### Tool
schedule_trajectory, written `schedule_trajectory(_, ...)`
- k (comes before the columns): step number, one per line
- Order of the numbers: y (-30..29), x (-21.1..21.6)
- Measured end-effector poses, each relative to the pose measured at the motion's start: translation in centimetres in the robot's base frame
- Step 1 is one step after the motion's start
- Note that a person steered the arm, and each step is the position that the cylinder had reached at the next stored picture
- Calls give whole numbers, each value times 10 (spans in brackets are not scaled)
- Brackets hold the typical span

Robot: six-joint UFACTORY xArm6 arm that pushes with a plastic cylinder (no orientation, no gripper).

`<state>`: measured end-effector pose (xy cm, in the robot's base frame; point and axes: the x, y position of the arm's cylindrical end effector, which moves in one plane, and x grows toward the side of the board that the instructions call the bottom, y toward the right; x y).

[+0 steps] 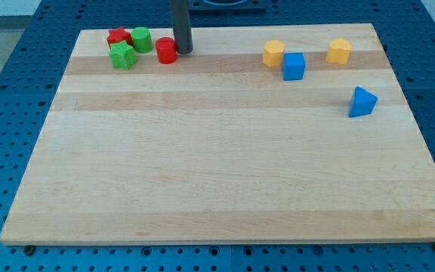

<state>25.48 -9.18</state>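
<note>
My tip (pixel 183 51) stands near the view's top, left of centre, on the wooden board (pixel 217 166). It touches or nearly touches the right side of a red cylinder (pixel 165 51). Further left sit a green cylinder (pixel 141 39), a red star-like block (pixel 118 37) and a green star-like block (pixel 122 55), all close together. Toward the view's right lie a yellow block (pixel 273 54), a blue cube (pixel 294 66), another yellow block (pixel 339 51) and a blue triangular block (pixel 362 102).
The board lies on a blue perforated table (pixel 6 91). The board's far edge runs just behind the left cluster and the rod.
</note>
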Motion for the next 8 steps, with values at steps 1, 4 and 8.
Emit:
schedule_trajectory(1,-19,0)
schedule_trajectory(4,10,0)
schedule_trajectory(8,123,-3)
